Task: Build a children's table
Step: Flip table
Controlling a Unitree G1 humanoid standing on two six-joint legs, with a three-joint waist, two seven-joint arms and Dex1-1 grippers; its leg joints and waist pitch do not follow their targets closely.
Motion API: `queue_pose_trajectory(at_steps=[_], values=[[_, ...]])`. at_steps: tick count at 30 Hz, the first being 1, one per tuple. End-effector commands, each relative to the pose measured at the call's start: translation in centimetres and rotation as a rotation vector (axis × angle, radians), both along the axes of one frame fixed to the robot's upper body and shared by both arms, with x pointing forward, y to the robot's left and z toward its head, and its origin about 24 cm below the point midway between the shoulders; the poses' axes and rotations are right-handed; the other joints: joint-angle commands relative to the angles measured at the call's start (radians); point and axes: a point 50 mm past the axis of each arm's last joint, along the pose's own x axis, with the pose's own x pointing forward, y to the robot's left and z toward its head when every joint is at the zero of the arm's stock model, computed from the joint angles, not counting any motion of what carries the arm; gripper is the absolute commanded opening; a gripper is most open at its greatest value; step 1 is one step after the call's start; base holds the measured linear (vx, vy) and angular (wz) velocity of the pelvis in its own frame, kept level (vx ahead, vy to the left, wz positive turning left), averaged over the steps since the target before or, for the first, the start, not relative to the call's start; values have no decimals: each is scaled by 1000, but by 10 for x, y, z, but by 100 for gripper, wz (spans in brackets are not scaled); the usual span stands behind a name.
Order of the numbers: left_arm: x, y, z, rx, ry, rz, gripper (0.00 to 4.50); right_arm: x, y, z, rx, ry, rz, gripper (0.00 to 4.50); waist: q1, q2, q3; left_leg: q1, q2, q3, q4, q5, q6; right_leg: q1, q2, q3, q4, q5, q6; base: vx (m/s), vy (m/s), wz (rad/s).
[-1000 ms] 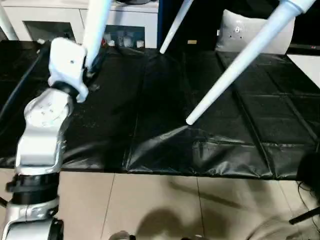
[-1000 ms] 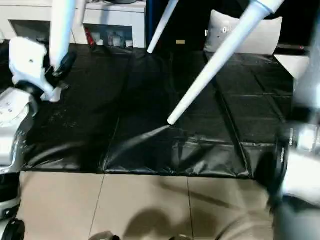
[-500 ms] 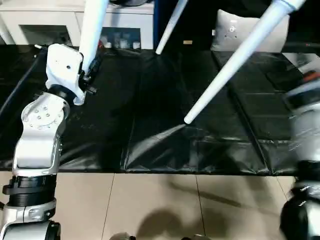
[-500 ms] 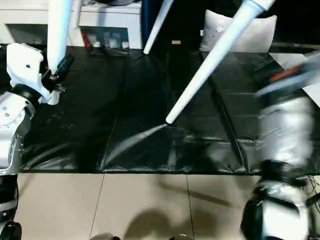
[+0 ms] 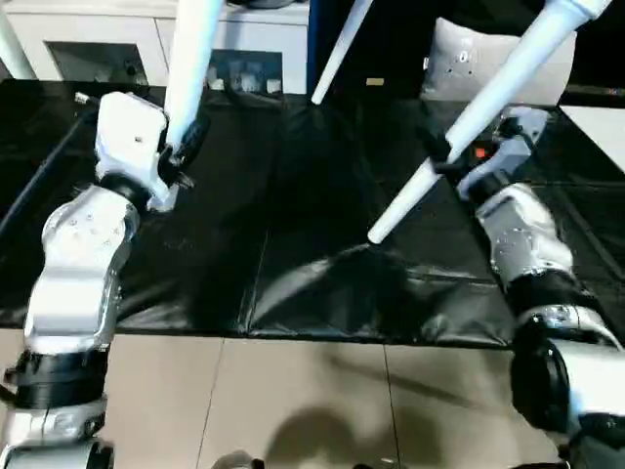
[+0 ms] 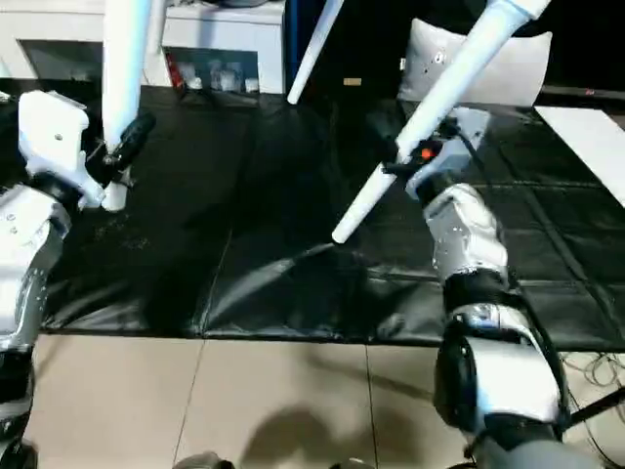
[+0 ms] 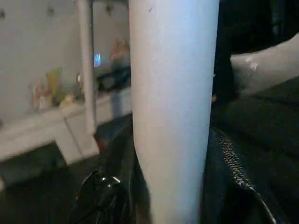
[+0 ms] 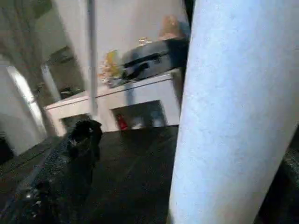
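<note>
Three white tapered legs of the children's table come down from the picture's upper edge over a black mat [image 5: 293, 225]. My left gripper [image 5: 184, 149] is shut on the left leg [image 5: 190, 59] near its lower end. The leg [image 7: 173, 107] sits tight between the black fingers [image 7: 105, 196]. A second leg [image 5: 469, 122] slants down to a tip just above the mat. My right gripper [image 5: 441, 161] stands open around its lower part, with one finger [image 8: 79, 149] well clear of the leg [image 8: 233, 116]. A third leg [image 5: 337, 54] stands further back.
The black mat covers a table ahead, creased near its front edge [image 5: 322, 332], with beige tiles [image 5: 293, 401] in front. A white cabinet [image 5: 107, 44] stands at the back left. A grey cushion [image 5: 469, 59] lies at the back right. A black cable [image 5: 44, 161] runs past my left arm.
My right arm has swung in from the right edge, and its open gripper now stands around the slanted leg. The left gripper keeps its hold on the left leg.
</note>
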Motion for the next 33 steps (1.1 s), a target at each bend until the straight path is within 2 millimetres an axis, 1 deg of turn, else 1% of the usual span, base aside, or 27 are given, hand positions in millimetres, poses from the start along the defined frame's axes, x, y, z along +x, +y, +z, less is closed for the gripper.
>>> queue_pose_trajectory(at_steps=[1, 3, 4, 5, 6, 7, 8, 9, 11, 12, 15, 16, 18, 19, 20, 21, 23, 24, 25, 26, 27, 28, 29, 30, 31, 32, 33], values=[[1, -14, -24, 32, 103, -71, 155, -6, 23, 18, -35, -100, 173, 450, 1, -7, -73, 17, 64, -23, -84, -161, 50, 52, -68, 57, -60, -220, -204, 0, 0, 0], [1, -13, -28, 26, 115, -67, 155, -9, 24, 18, -40, -109, 190, 450, 1, -5, -71, 21, 65, -23, -86, -172, 44, 48, -66, 58, -64, -239, -202, 0, 0, 0], [2, -10, -39, 13, 143, -53, 155, -18, 26, 20, -56, -129, 218, 450, 2, -3, -68, 24, 64, -22, -88, -195, 33, 45, -64, 57, -70, -265, -198, 0, 0, 0], [2, -10, -39, 13, 143, -53, 155, -18, 26, 20, -56, -129, 218, 450, 8, -2, -67, 29, 66, -23, -91, -212, 23, 43, -64, 59, -75, -279, -180, 0, 0, 0], [3, -9, -46, 6, 159, -44, 155, -22, 27, 20, -67, -141, 234, 450, 8, -6, -68, 25, 66, -26, -94, -222, 14, 46, -65, 58, -72, -284, -174, 0, 0, 0], [3, -7, -53, -2, 177, -33, 155, -29, 29, 20, -74, -148, 249, 450, 13, 4, -68, 29, 66, -25, -94, -229, 8, 43, -65, 59, -75, -289, -169, 0, 0, 0], [4, -5, -58, -13, 191, -21, 155, -36, 31, 20, -81, -154, 261, 450, 17, 6, -68, 32, 66, -26, -95, -231, 1, 41, -63, 60, -76, -279, -157, 0, 0, 0], [4, -4, -60, -17, 197, -18, 155, -39, 32, 20, -83, -154, 266, 450, 19, 3, -68, 31, 66, -26, -97, -224, 1, 43, -62, 61, -78, -264, -151, 0, 0, 0], [4, -3, -64, -22, 206, -12, 155, -45, 35, 18, -87, -149, 275, 450, 20, 0, -72, 28, 67, -28, -99, -212, -4, 46, -65, 60, -68, -219, -163, 0, 0, 0], [5, -2, -66, -23, 211, -9, 155, -49, 36, 16, -91, -144, 279, 450, 23, 10, -71, 32, 67, -27, -98, -219, -8, 42, -63, 61, -72, -219, -164, 0, 0, 0], [8, 2, -70, -22, 221, 1, 155, -60, 43, 9, -94, -117, 284, 450, 27, 4, -70, 30, 66, -28, -102, -230, -16, 45, -65, 62, -73, -209, -159, 0, 0, 0], [9, 5, -73, -13, 232, 8, 155, -66, 48, 5, -92, -98, 294, 450, 28, -1, -67, 29, 65, -28, -104, -236, -17, 46, -65, 62, -77, -228, -150, 0, 0, 0], [10, 7, -76, -10, 239, 11, 155, -68, 51, 3, -90, -89, 297, 450, 30, 1, -67, 31, 65, -29, -106, -247, -22, 46, -67, 63, -78, -248, -141, 0, 0, 0], [11, 10, -81, -1, 256, 15, 155, -71, 55, -1, -87, -66, 298, 450, 27, -3, -65, 32, 66, -31, -109, -271, -29, 47, -69, 62, -81, -285, -134, 0, 0, 0], [12, 12, -86, -1, 276, 19, 155, -71, 57, -3, -93, -51, 289, 450, 25, -11, -63, 31, 64, -31, -110, -278, -31, 46, -69, 63, -87, -314, -120, 0, 0, 0], [13, 14, -89, -3, 290, 22, 155, -71, 58, -5, -97, -44, 284, 450, 23, -5, -61, 34, 64, -33, -113, -296, -41, 44, -71, 63, -88, -342, -113, 0, 0, 0], [13, 19, -94, -4, 310, 34, 155, -71, 61, -5, -93, -38, 287, 450, 17, -5, -57, 36, 63, -35, -115, -337, -51, 42, -71, 62, -95, -396, -102, 0, 0, 0], [11, 27, -102, 40, 345, 58, 155, -70, 66, -6, -91, -24, 283, 450, 11, 1, -51, 44, 63, -40, -117, -407, -66, 37, -74, 61, -107, -485, -80, 0, 0, 0], [10, 29, -103, 48, 350, 63, 155, -69, 66, -7, -92, -22, 281, 450, 9, -1, -51, 46, 62, -42, -118, -424, -70, 36, -74, 60, -109, -509, -71, 0, 0, 0], [10, 30, -104, 57, 357, 69, 190, -69, 66, -8, -93, -19, 279, 450, 6, 1, -52, 50, 63, -46, -118, -447, -76, 35, -74, 59, -112, -533, -59, 0, 0, 0], [5, 35, -105, 26, 358, 91, 190, -64, 61, -18, -91, 11, 231, 450, 5, 1, -53, 50, 64, -47, -120, -452, -79, 35, -75, 60, -112, -534, -57, 0, 0, 0], [4, 36, -105, 22, 356, 95, 230, -64, 60, -19, -91, 16, 222, 450, -3, 0, -54, 47, 66, -49, -122, -459, -82, 35, -75, 60, -111, -521, -62, 0, 0, 0], [1, 38, -105, 14, 351, 104, 236, -62, 56, -24, -91, 31, 197, 450, -4, -1, -55, 48, 67, -48, -121, -460, -83, 33, -76, 61, -109, -514, -68, 0, 0, 0], [-2, 40, -106, 2, 350, 108, 236, -62, 54, -27, -88, 44, 184, 450, -9, -4, -54, 44, 67, -49, -122, -455, -79, 34, -75, 62, -108, -500, -79, 0, 0, 0], [-2, 40, -106, 2, 350, 108, 240, -62, 54, -27, -88, 44, 184, 450, -11, -3, -55, 40, 68, -50, -123, -445, -78, 39, -76, 63, -105, -485, -85, 0, 0, 0], [-9, 44, -106, -18, 343, 122, 247, -62, 50, -30, -80, 58, 168, 450, -11, -1, -60, 40, 67, -47, -120, -424, -73, 37, -75, 65, -101, -453, -97, 0, 0, 0], [-21, 51, -105, -92, 304, 128, 265, -64, 44, -33, -76, 67, 145, 450, -10, -8, -62, 32, 70, -45, -122, -385, -65, 42, -76, 67, -93, -396, -118, 0, 0, 0]])
